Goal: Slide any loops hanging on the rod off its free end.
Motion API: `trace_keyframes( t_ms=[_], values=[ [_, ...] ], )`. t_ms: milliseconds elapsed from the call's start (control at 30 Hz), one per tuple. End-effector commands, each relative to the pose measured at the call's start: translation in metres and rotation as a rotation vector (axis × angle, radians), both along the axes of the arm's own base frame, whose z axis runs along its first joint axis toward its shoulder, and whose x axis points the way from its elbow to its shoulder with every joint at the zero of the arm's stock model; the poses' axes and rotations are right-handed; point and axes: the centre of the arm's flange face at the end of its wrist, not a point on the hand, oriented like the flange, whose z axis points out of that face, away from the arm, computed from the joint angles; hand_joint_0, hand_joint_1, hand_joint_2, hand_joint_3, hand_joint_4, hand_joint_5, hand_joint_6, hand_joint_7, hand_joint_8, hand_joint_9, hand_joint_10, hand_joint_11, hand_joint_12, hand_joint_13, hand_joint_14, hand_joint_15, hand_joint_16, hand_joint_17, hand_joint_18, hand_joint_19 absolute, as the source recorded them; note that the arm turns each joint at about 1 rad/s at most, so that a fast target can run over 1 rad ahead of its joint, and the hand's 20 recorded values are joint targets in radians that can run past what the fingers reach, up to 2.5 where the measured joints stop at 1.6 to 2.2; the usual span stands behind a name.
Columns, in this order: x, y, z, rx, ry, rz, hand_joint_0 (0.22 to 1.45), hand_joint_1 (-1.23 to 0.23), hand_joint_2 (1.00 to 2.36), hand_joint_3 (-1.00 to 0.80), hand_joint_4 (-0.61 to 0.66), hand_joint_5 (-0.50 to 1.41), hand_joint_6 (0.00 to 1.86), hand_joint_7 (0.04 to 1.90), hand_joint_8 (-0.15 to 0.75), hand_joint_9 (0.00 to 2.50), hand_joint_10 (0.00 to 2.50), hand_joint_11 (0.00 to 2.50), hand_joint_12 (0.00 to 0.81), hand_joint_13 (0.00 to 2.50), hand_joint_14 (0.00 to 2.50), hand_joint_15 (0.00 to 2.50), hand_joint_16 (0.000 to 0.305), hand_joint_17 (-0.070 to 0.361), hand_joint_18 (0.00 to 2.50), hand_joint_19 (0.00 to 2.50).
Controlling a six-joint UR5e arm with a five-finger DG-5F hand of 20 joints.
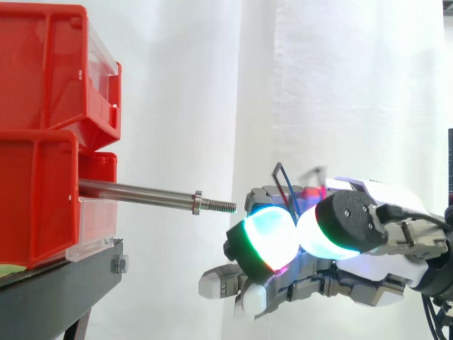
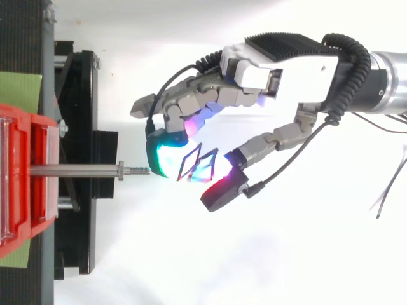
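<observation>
Hand (image 2: 273, 76): fingers curled, pinching the thin wire loops (image 2: 198, 162) between glowing pads, just beyond the rod's (image 1: 141, 193) free threaded end; rod bare, so we judge the loops clear; we would draw straight along its axis, pinch firm; red bins (image 1: 42, 71) at the rod's root.

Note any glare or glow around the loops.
Side view: glowing pads below the loops, which show thin against the bright curtain. Top view: the hand's cyan glow lies right behind the loops; the floor is washed white.
</observation>
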Motion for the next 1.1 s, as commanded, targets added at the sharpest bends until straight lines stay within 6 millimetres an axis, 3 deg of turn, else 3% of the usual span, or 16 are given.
trace_keyframes(
  t_ms=[0,300,1067],
  values=[
    [-0.0013,0.0008,0.0058,0.01,0.016,-0.013,0.62,-0.77,1.01,-0.34,0.19,-0.07,0.57,1.29,0.263,0.86,0.01,0.23,0.328,0.44,0.0,0.04,0.045,0.101,0.53,0.28],
    [-0.0029,0.0004,0.0083,0.046,0.038,-0.016,0.61,-0.78,1.01,-0.34,0.21,-0.09,0.67,1.12,0.267,0.87,0.01,0.24,0.329,0.45,0.0,0.04,0.045,0.102,0.55,0.29],
    [-0.0027,0.0023,0.0087,0.05,0.043,-0.026,0.61,-0.63,1.01,-0.31,0.14,-0.08,0.7,1.1,0.279,0.91,0.01,0.23,0.326,0.45,0.0,0.05,0.045,0.101,0.54,0.31]
  ],
)
